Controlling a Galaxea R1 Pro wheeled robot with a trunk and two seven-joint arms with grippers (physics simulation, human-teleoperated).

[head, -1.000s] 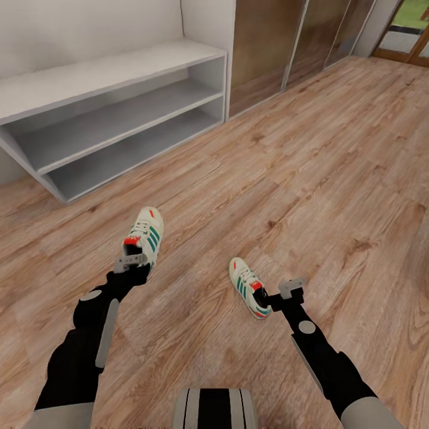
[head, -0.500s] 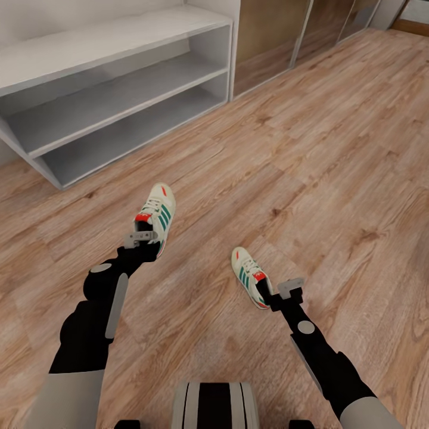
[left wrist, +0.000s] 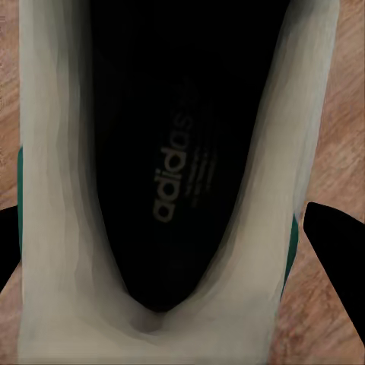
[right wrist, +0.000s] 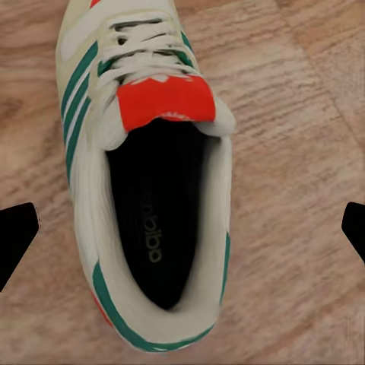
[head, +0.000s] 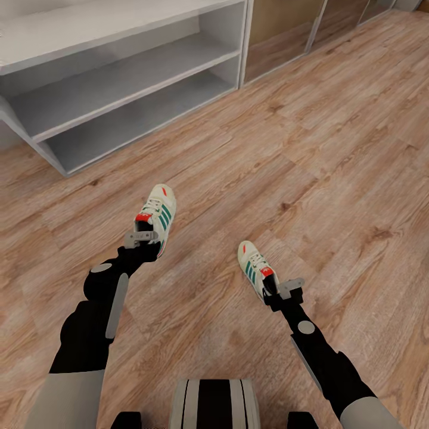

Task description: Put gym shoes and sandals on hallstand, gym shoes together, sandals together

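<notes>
Both arms extended forward and down, grippers low at floor level.

Left gripper [head: 140, 237]: arm black with a grey forearm panel, elbow bent slightly, wrist angled inward; in the left wrist view its dark fingers [left wrist: 338, 251] sit wide apart at the frame edges, jaws spread. Right gripper [head: 285, 289]: arm reaches straight out, grey wrist bracket tilted; fingers [right wrist: 15, 232] likewise far apart at both frame edges, jaws spread. Trunk top visible between the arms.
</notes>
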